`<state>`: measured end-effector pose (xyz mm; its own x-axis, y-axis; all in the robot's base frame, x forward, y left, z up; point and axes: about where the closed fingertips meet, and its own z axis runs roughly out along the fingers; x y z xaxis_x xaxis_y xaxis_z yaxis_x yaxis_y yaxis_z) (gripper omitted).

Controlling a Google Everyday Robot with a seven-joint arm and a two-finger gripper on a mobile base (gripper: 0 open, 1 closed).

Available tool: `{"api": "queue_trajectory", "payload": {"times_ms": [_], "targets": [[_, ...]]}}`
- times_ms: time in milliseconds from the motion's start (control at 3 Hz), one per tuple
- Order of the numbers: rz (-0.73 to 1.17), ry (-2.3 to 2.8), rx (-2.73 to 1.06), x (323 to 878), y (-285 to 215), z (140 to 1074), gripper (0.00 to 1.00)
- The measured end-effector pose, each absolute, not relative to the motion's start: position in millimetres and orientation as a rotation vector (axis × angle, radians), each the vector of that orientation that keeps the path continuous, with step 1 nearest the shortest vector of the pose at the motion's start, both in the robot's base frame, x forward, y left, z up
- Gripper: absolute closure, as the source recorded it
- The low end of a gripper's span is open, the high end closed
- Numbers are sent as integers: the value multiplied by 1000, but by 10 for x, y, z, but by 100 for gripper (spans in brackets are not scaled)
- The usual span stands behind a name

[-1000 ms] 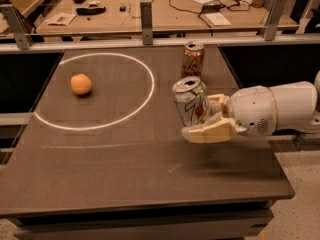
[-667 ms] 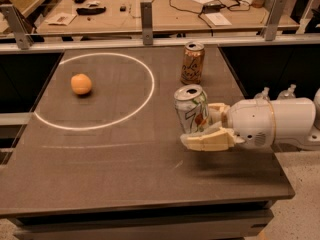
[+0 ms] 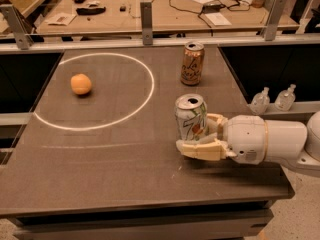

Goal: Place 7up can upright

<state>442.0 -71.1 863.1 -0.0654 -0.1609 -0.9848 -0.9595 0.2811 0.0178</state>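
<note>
The 7up can [image 3: 190, 118], white-silver with green lettering and a red spot, stands upright on the dark table [image 3: 100, 174] right of the middle. My gripper [image 3: 196, 133] comes in from the right and is shut on the can. One cream finger [image 3: 202, 149] lies along the can's near side at its base, and the other finger [image 3: 217, 121] is behind it. The can's base is at the table surface; I cannot tell whether it rests on it.
A brown-orange can [image 3: 192, 63] stands upright behind the 7up can. An orange [image 3: 81, 84] lies inside a white painted circle [image 3: 148, 95] at the left. Two small clear bottles [image 3: 272, 100] stand past the table's right edge. A cluttered bench [image 3: 150, 9] runs behind.
My gripper has lowered the 7up can and brought it slightly nearer the table's front edge. The can has stayed upright in the fingers. The other can and the orange have not moved.
</note>
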Motion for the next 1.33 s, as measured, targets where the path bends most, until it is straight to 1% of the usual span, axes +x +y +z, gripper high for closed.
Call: {"api": "queue_trajectory", "payload": {"times_ms": [667, 1000, 1333], "targets": [[927, 1464, -1046, 4362, -711, 8510, 100], [927, 1475, -1054, 4333, -710, 8483, 82], [916, 1483, -1067, 4308, -713, 8463, 61]]}}
